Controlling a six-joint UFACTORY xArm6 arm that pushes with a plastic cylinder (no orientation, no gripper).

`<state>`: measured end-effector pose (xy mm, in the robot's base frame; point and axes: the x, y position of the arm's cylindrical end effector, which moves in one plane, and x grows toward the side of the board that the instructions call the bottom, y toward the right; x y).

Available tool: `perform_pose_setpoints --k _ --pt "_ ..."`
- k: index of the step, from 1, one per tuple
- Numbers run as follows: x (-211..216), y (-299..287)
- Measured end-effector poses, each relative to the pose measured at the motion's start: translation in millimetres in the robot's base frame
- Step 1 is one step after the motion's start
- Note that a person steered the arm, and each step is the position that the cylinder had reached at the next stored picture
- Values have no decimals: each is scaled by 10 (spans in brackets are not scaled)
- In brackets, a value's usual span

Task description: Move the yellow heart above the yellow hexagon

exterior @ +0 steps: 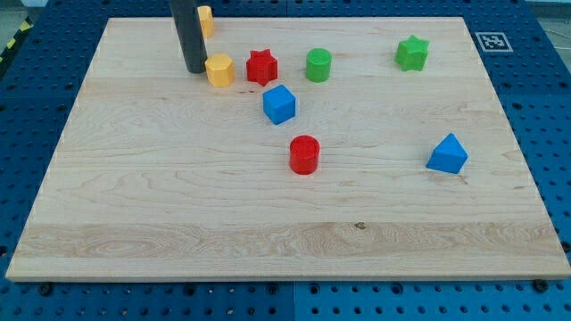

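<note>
yellow heart half hidden, orientation unclear | my tip touching yellow hexagon

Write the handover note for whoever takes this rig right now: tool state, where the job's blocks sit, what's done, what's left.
Tool: my tip is down on the board, just at the view's left of the yellow hexagon.
Yellow heart: near the board's top edge, partly hidden behind the rod, above the hexagon and slightly to its left.
Done: heart looks roughly in place.
Left: confirm alignment; nudge the heart slightly right if needed.
</note>
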<state>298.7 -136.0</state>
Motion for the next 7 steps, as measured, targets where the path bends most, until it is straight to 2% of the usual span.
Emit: perform_pose_setpoints --k 1,2,3,4,7 --pt "-538 -543" --pt "-793 -1016" --pt "-1073 -784" --pt "-1073 -784" --pt "-1074 345"
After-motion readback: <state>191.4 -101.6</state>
